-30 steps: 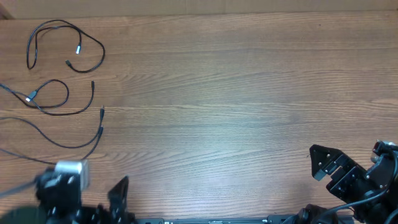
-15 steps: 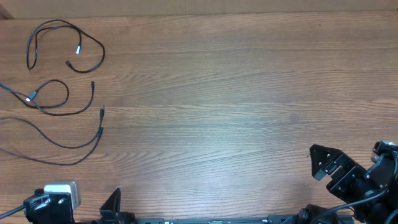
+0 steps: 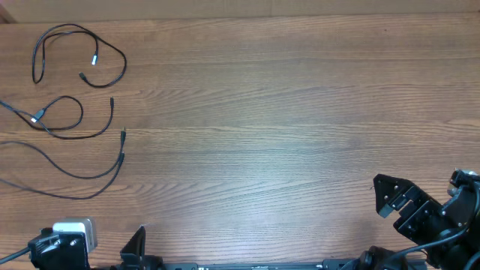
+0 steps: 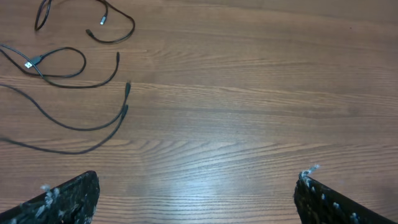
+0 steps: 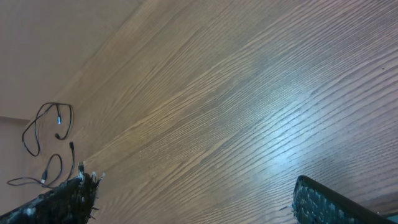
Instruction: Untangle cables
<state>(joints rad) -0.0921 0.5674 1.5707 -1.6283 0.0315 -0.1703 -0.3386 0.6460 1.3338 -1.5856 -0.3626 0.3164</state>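
Several thin black cables lie spread at the table's far left in the overhead view. One is a loop with a silver plug (image 3: 75, 54), one is a smaller loop (image 3: 69, 120), and one is a long pair of strands (image 3: 84, 174). They lie apart, none knotted that I can see. They also show in the left wrist view (image 4: 81, 62) and, small, in the right wrist view (image 5: 48, 124). My left gripper (image 4: 199, 177) is open and empty, high above the front left edge (image 3: 97, 247). My right gripper (image 5: 196, 183) is open and empty at the front right (image 3: 418, 184).
The wooden table (image 3: 270, 112) fills the views. Its far edge meets a tan wall (image 5: 50, 43). Some cable strands run off the table's left edge (image 3: 4, 142). Both arms sit along the front edge.
My left arm has pulled back toward the front edge, away from the lowest cable, and has held still for the last half second. The right arm and cables have not moved.
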